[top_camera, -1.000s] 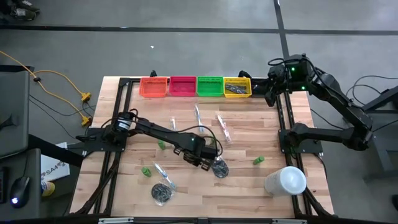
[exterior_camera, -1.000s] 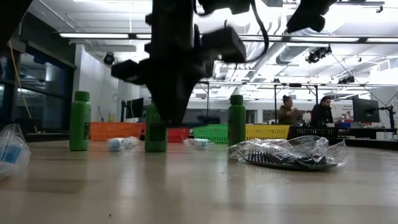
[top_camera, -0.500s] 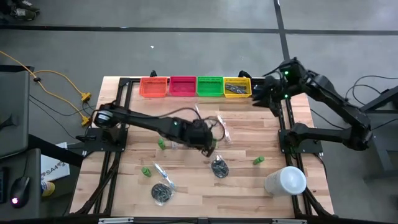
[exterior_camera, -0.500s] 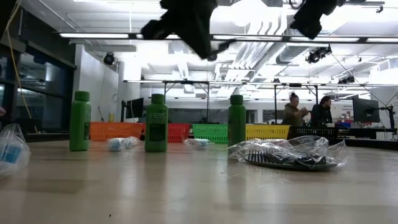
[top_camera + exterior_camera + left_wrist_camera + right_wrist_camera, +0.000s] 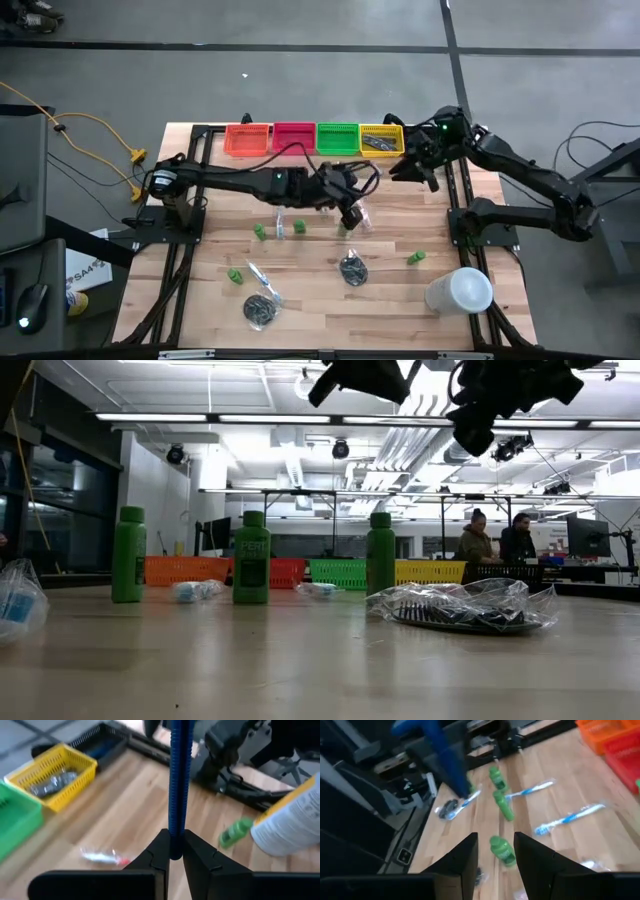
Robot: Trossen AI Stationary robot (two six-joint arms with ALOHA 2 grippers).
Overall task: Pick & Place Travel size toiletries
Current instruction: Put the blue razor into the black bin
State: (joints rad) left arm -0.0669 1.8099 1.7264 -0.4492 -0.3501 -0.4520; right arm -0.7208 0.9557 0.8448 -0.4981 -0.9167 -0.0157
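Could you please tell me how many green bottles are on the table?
5: one green bottle at mid-table, a second bottle just right of it, a third bottle front left, a fourth bottle near the white cylinder, a fifth bottle partly under the left gripper. The arms could hide more.

Bright ceiling strip lights, wrist views motion-blurred

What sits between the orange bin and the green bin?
In the high view, the pink bin sits between the orange bin and the green bin.

Lab; ceiling strip lights (image 5: 200,417), workstations
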